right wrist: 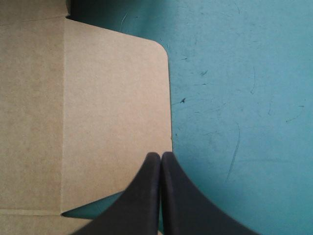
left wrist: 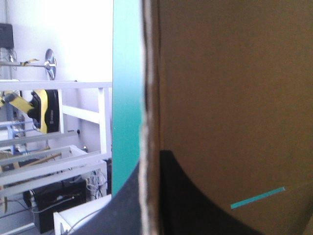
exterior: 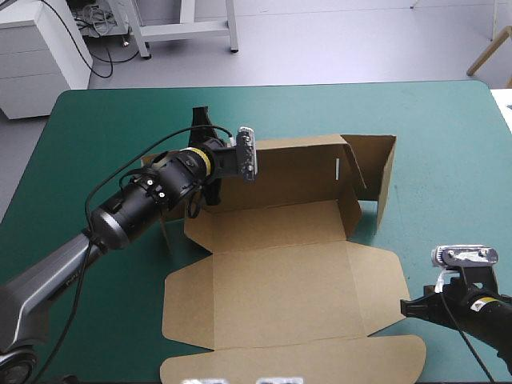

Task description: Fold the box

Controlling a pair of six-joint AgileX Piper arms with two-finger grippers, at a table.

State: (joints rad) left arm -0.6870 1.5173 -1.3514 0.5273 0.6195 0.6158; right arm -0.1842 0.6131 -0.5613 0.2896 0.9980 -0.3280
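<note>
**High view.** The box (exterior: 280, 280) lay opened out near the middle of the desk (exterior: 432, 120). Its lid panel was flat toward the near edge. The back wall (exterior: 296, 172) stood upright along the far side of the box, and a side flap (exterior: 386, 180) stood raised at the wall's right end. My left hand (exterior: 226, 160) came in from the left and met the back wall at its left end. My right hand (exterior: 410, 306) was low over the desk, just beside the right edge of the flat board and close to the desk's near right corner.

**Left wrist view.** The cut edge of the box (left wrist: 234, 98) ran straight between my black fingers (left wrist: 195, 210), one finger on each face of the board. My left hand was all but closed and had the board clamped. Ahead of the finger on the inner face, a narrow slot (left wrist: 257, 197) let the teal-green cover show through. A strip of the desk (left wrist: 126, 98) showed past the board's edge.

**Right wrist view.** The fingers of my right hand (right wrist: 160, 159) met in one pointed arch and held nothing. The tip was at the side edge of a flat, round-cornered flap of the box (right wrist: 98, 98). Bare desk (right wrist: 234, 98) lay on the other side of that edge.
</note>
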